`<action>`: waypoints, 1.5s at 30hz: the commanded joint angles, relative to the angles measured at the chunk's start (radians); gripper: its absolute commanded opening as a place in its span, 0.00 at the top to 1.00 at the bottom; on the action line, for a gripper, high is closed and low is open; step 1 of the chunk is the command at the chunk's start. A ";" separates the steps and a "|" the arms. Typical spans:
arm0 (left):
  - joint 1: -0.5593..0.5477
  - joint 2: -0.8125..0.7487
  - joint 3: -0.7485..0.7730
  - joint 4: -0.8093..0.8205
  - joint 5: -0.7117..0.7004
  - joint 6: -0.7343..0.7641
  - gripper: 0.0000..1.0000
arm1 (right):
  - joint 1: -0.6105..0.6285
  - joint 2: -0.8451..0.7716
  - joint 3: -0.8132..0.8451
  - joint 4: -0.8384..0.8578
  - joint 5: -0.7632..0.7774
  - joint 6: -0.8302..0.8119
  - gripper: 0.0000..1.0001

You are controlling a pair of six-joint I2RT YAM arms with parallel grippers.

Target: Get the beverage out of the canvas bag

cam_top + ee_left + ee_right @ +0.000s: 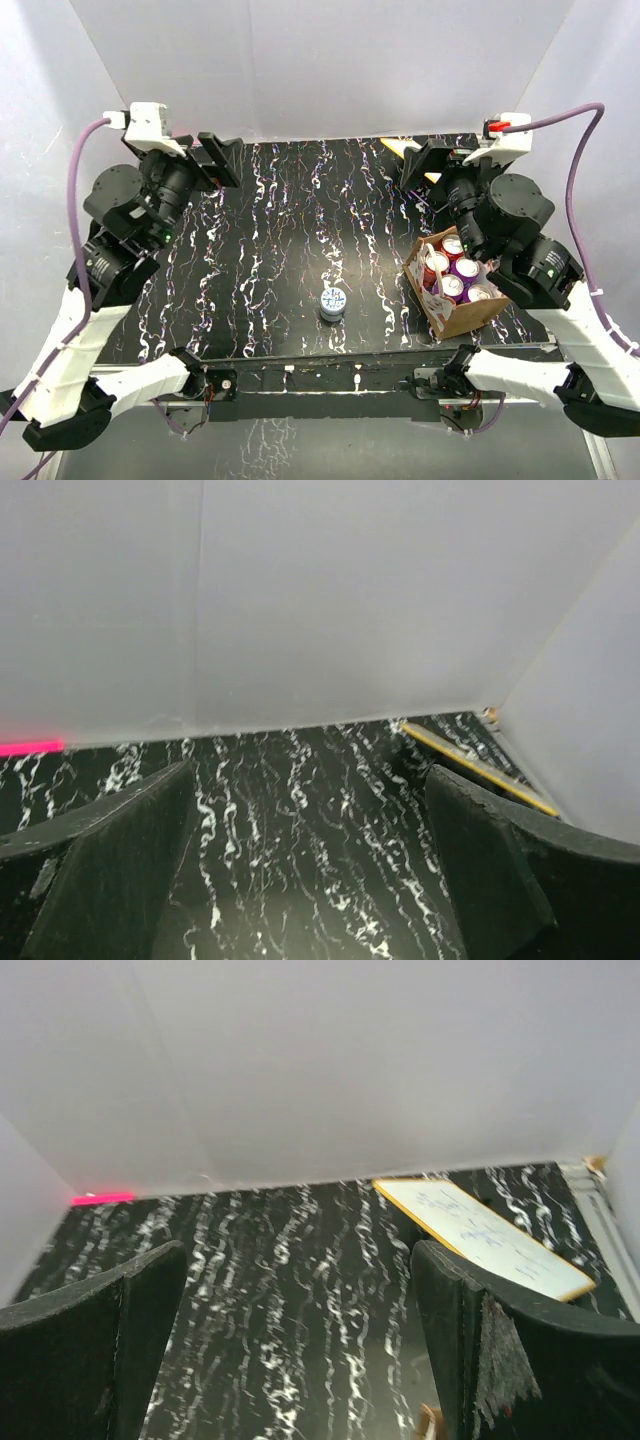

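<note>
- Top view: canvas bag [470, 316] sits near-right on the surface [260, 250], cans [466, 268] upright inside. One lone can [333, 302] stands mid-surface. Left hand [218, 158] and right hand [425, 165] are toward the far edge, well apart from the bag.
- Left wrist: left hand spread, empty.
- Right wrist: right hand spread, empty, only a bit of the bag's edge in view. Best to drop straight over one can, clear of the handles [432, 262].

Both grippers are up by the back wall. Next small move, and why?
Probably swing the right gripper back and down over the small tan canvas bag. Its jaws are open and empty, the bag sits right beside that arm, and upright red and purple-topped cans stand exposed inside. The left gripper, also open, is on the far side.
</note>
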 commanded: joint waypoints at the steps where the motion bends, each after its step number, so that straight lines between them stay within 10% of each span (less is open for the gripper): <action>1: 0.041 -0.003 -0.080 0.063 -0.002 -0.013 0.03 | -0.112 -0.035 -0.037 -0.100 -0.072 0.072 0.02; 19: 0.066 -0.011 -0.490 0.296 0.131 -0.073 0.03 | -0.542 -0.145 -0.314 -0.478 -0.379 0.340 0.02; 45: -0.073 0.046 -0.582 0.438 0.209 -0.074 0.03 | -0.602 -0.017 -0.515 -0.500 -0.271 0.654 0.23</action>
